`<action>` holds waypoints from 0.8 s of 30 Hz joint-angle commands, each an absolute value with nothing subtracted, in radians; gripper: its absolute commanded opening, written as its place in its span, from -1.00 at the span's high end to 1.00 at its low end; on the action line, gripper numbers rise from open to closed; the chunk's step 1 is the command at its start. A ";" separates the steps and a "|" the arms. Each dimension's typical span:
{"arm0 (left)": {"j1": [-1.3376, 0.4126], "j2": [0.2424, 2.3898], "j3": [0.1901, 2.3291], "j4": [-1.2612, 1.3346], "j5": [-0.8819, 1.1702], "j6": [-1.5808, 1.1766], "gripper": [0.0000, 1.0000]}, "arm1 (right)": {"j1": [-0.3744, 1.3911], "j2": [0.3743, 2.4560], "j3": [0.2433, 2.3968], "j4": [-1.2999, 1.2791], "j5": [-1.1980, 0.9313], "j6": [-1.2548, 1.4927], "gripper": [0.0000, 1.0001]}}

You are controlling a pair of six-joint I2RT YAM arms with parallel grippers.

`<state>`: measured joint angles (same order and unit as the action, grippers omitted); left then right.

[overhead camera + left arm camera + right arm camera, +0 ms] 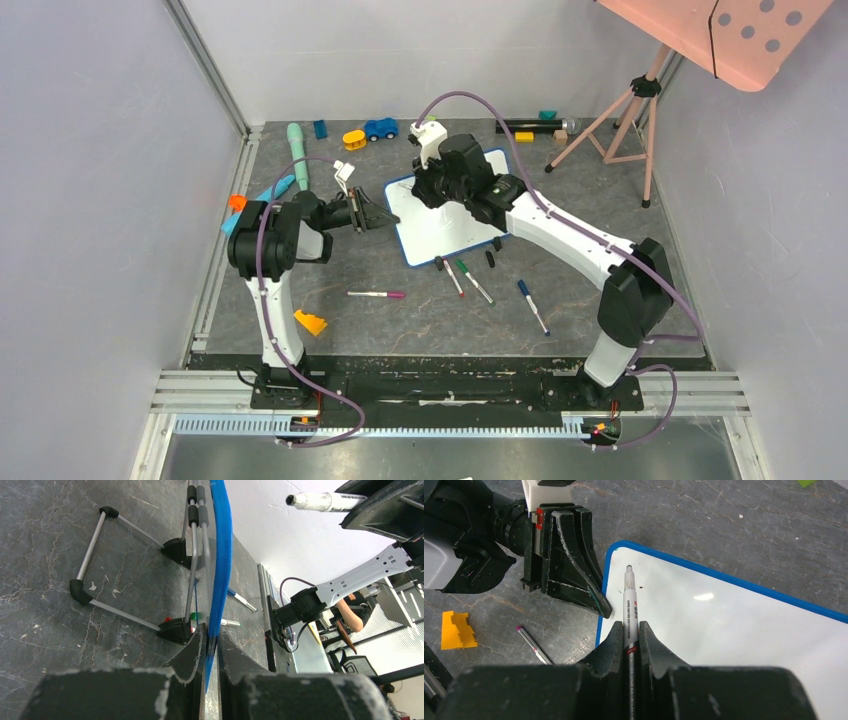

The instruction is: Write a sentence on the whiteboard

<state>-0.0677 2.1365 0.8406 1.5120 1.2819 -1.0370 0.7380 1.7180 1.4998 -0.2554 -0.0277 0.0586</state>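
Between R pincer's fingers: R pincer (pixel 630 630) is closed narrow on a marker (pixel 629 597); barrel is clamped and the tip sticks out ahead of the fingers.
Why held so: tip points at the whiteboard (pixel 734 630), so the arm can press & draw. I judge this a writing pose.
At L pincer: L pincer (pixel 388 217) is pinched nearly shut on the blue frame (pixel 220 555) at the board's edge, w/ one finger on each side of the rim.
Why: prob. to keep the board steady vs. the push of the pen, as it has only a light wire stand (pixel 125 613) behind it.
Whiteboard place: directly under R pincer, just ahead of L pincer tips.
Sentence: not written yet. White face is blank, only 1 small dark dot (pixel 641 586) just beside the marker tip. Task seems at its very start.
Count, markers: 5 total. 1 is in R pincer; 4 loose markers (pixel 475 282) lie on the table (pixel 420 330), apart from both pincers, on the arm-base side of the board.
Count, rest: 1 board, 2 pincers, 1 yellow block (pixel 456 629) off to the side of L pincer.
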 commanded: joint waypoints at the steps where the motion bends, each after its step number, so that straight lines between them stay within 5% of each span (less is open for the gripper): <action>1: -0.073 2.107 0.812 1.557 1.350 -1.048 0.96 | 0.746 1.740 1.557 -0.225 -0.021 0.057 1.00; 24: -0.073 2.102 0.809 1.557 1.353 -1.043 0.96 | 0.750 1.788 1.577 -0.234 -0.006 0.061 1.00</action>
